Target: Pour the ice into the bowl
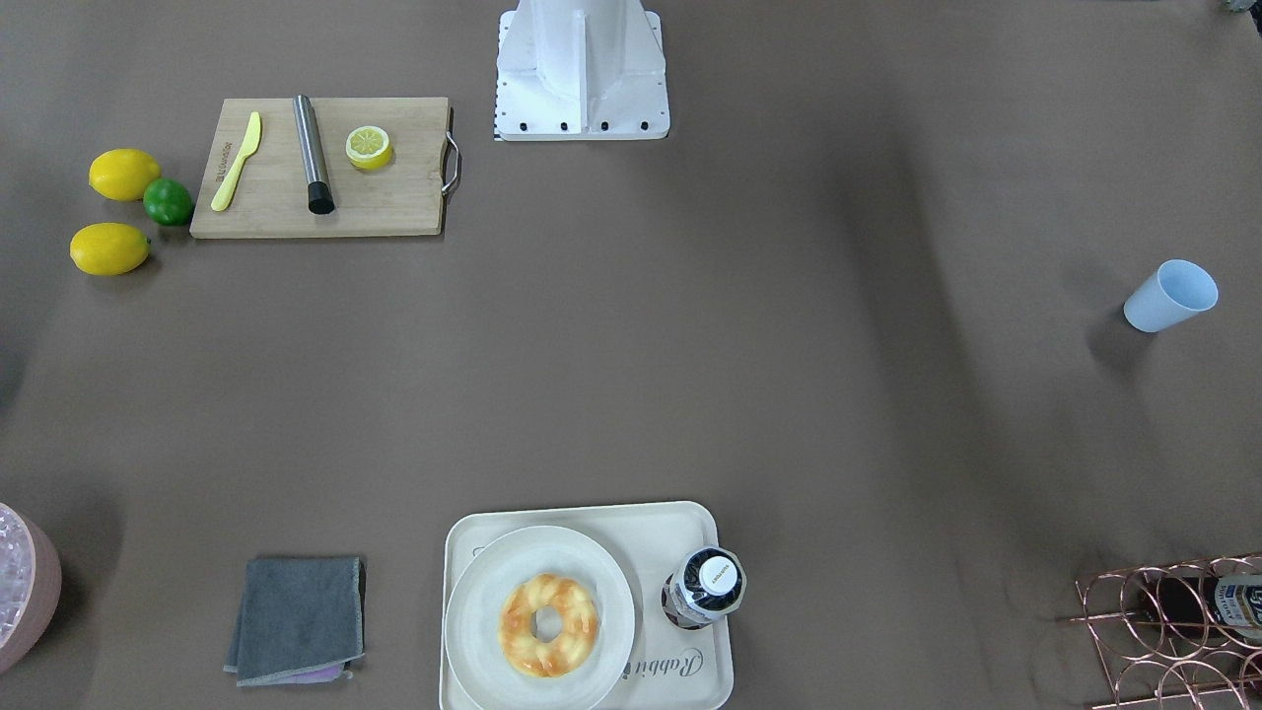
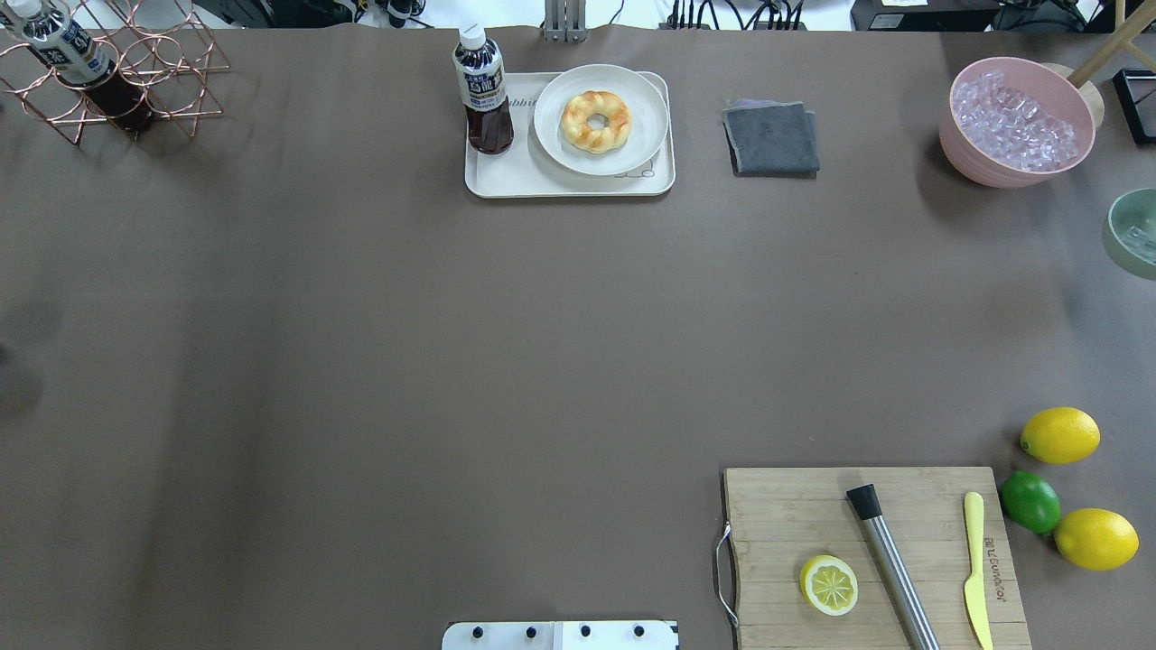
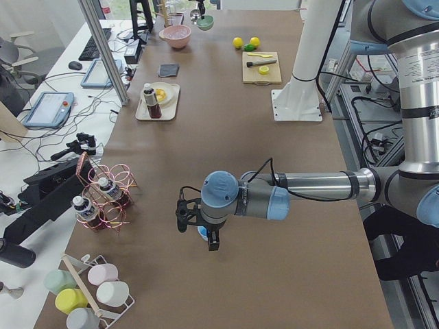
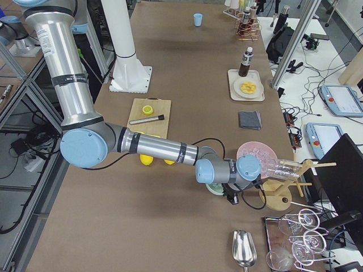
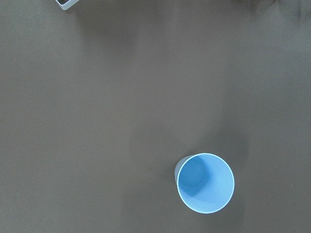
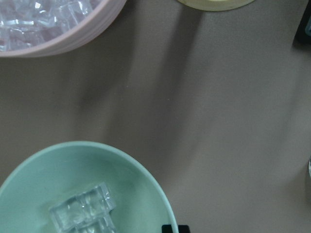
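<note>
The pale mint-green bowl (image 2: 1133,217) is held at the table's right edge, cut off by the overhead view. A few clear cubes of ice (image 6: 85,208) lie in the bowl (image 6: 112,160). In the exterior right view my right gripper (image 4: 231,197) holds the bowl (image 4: 212,188) by its rim and hides most of it. It is shut on the rim. My left gripper (image 3: 185,223) hovers over the table's other end, above a light blue cup (image 5: 205,183). Its fingers show in no close view, but it is open.
The pink tub (image 2: 1020,126) heaped with ice stands beside the bowl. A cutting board (image 2: 871,551) with knife, metal rod and lemon half lies near the base, lemons and a lime (image 2: 1030,501) beside it. A tray (image 2: 488,176), grey cloth (image 2: 770,137) and copper rack (image 2: 108,81) line the far edge.
</note>
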Robot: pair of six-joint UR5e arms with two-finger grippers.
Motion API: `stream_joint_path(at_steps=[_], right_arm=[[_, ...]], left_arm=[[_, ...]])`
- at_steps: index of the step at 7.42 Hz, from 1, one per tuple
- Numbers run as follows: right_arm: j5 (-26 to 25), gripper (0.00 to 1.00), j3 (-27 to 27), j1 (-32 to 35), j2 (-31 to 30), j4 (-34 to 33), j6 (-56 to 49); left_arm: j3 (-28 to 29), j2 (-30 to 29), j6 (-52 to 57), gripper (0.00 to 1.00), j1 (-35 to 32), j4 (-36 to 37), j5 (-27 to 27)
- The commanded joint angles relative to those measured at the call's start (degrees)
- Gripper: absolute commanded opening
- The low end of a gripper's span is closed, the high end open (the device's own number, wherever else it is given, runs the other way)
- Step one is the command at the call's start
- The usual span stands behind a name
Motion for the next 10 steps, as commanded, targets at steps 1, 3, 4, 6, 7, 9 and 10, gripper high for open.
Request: stream_joint_path(at_steps=[1,3,4,6,7,9,10], right_arm=[[0.26,0.00,-1.98,-0.40,-1.63,5.95,3.85],[0.09,0.00,-2.96,-3.03,-3.65,14.32,10.97],[0.09,0.00,-2.88,-3.13,-3.74,14.34,12.04],[-0.44,0.15,-2.52,-3.57,-3.83,14.34,12.76],[-0.44,0.30,-2.44,-3.66,-4.27,14.43,12.84],[-0.87,0.61,-1.74,-3.74,-4.54,14.43,12.67],[-0.88,0.88,0.18,-3.66,-4.80,14.08,12.58]], left_arm=[[1.75,-1.48,0.11,0.97,0.04,-0.04,0.00],[1.66,-1.39,0.20,0.97,0.04,-0.30,0.00],[1.58,-1.21,0.20,0.97,0.04,-0.30,0.00],[1.40,-1.13,0.20,0.97,0.04,-0.30,0.00],[1.40,-1.13,0.20,0.97,0.04,-0.30,0.00],[1.57,-1.04,0.20,0.97,0.04,-0.30,0.00],[1.66,-1.04,0.20,0.97,0.04,-0.30,0.00]])
